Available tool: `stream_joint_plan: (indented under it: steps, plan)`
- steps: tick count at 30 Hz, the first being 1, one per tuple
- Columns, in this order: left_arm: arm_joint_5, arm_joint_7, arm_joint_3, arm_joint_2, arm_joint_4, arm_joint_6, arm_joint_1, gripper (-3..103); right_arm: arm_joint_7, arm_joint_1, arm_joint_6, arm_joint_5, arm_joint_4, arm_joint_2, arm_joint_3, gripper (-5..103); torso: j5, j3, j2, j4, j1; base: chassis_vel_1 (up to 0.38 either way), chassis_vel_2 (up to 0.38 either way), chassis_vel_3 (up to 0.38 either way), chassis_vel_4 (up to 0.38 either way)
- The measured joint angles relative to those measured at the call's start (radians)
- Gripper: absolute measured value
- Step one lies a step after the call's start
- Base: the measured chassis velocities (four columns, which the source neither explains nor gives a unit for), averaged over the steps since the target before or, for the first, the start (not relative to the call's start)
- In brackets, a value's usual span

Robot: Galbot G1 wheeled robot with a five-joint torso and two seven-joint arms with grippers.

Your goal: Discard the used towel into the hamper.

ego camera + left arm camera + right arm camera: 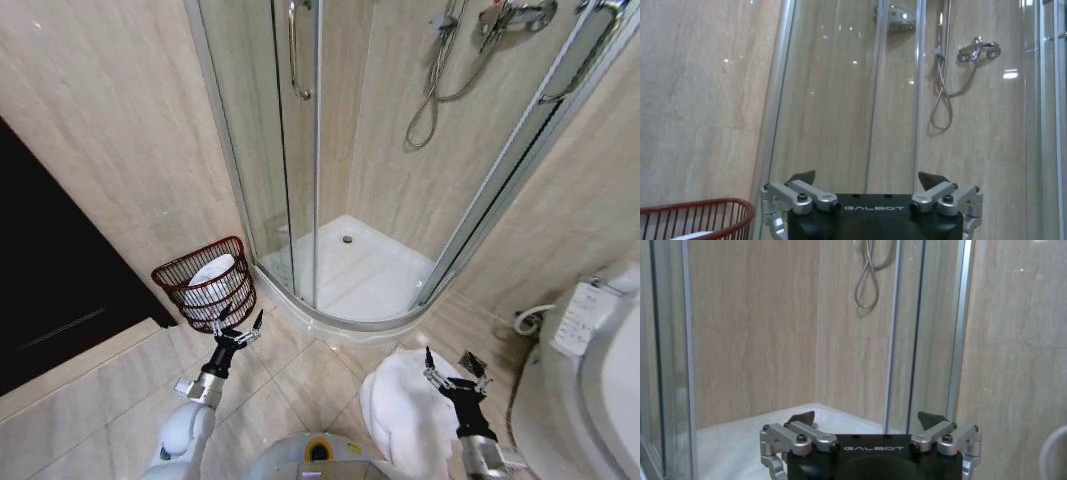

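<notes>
The hamper (pixel 216 301), a reddish-brown wire basket, stands on the floor against the tiled wall left of the shower, and something white (pixel 210 275) lies inside it. My left gripper (pixel 241 318) hangs open and empty just in front of its right side; the left wrist view shows these fingers spread (pixel 867 177) with the hamper's rim (pixel 707 205) beside them. A crumpled white towel (pixel 400 405) lies on the floor tiles. My right gripper (pixel 450 362) is open right over that towel's right part, holding nothing, and it points at the shower (pixel 867 417).
A curved glass shower cabin (pixel 330 200) with a white tray (pixel 365 275) stands straight ahead. A toilet (pixel 590 380) with a side control panel is at the right. A dark doorway (pixel 50 280) opens at the left. Bare floor tiles (pixel 300 375) lie between hamper and towel.
</notes>
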Motion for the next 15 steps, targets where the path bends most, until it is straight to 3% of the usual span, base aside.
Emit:
stream_joint_plan:
  steps: [15]
  plan:
    - [0.0, 0.0, 0.0, 0.0, 0.0, 0.0, 0.0, 100, 0.0, 0.0, 0.0, 0.0, 0.001, 0.0, 0.0, 100, 0.0, 0.0, 0.0, 0.0, 0.0, 0.0, 0.0, 0.0, 0.0]
